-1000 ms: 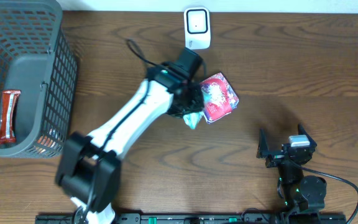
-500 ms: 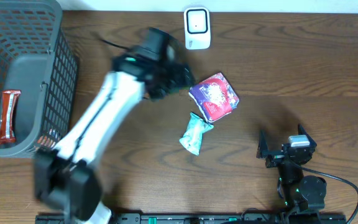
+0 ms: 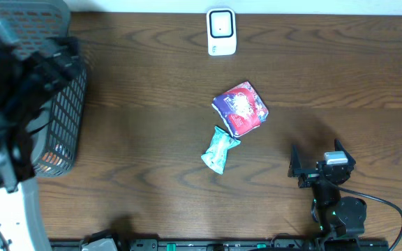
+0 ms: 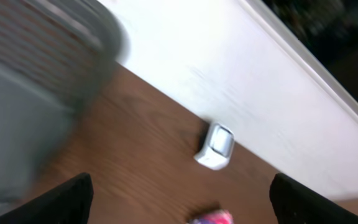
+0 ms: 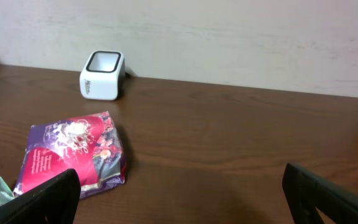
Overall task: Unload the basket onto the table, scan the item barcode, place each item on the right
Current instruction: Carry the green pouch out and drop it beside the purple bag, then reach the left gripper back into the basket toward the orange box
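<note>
Hugging far table [image 3: 340, 63] edge, scanner [image 3: 221, 31], pouch [image 3: 240, 108] central

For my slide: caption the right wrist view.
White scanner near the wall, purple packet lying nearer on the brown table.

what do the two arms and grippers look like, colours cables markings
The left arm has white shells and black joints, blurred here; the left gripper has plain black fingers. The right arm is black with small green lights and a thin black cable looping off it; the right gripper is black with a pale grey block on it. No markings are readable.
</note>
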`<action>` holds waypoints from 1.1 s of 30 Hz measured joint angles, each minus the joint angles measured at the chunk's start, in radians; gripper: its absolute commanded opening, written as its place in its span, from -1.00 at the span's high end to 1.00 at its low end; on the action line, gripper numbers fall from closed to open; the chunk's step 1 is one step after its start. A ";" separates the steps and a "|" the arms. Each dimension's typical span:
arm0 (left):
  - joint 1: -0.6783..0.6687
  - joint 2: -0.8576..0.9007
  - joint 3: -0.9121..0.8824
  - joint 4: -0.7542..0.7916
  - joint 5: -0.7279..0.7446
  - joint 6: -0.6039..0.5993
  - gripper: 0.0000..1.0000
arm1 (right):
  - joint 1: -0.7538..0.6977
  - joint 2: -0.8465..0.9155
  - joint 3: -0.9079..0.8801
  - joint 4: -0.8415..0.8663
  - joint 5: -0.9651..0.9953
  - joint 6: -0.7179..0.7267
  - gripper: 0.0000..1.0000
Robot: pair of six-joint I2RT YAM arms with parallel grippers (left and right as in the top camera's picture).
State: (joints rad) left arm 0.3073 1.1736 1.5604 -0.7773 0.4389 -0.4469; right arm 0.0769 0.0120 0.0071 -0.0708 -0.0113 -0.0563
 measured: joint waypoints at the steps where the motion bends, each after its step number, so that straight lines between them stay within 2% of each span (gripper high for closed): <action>1: 0.031 -0.009 0.000 -0.011 -0.009 0.007 -0.82 | 0.000 0.000 0.000 0.000 0.000 0.000 -0.98; 5: 0.098 0.002 0.002 -0.071 -0.124 0.029 -0.82 | 0.000 0.000 0.000 0.000 0.000 0.000 -0.99; 18: 0.104 0.266 0.002 -0.200 -0.618 0.042 -0.82 | 0.000 0.000 0.000 0.000 0.000 0.000 -0.99; 25: 0.106 0.362 0.002 -0.256 -0.723 0.047 -0.82 | 0.000 0.000 0.000 0.000 0.000 0.000 -0.98; 33: 0.113 0.506 0.003 -0.333 -0.752 0.053 -0.82 | 0.000 0.000 0.000 0.000 0.000 0.000 -0.98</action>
State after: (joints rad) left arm 0.4202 1.6794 1.5635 -1.1099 -0.3134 -0.3943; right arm 0.0769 0.0120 0.0071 -0.0711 -0.0113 -0.0563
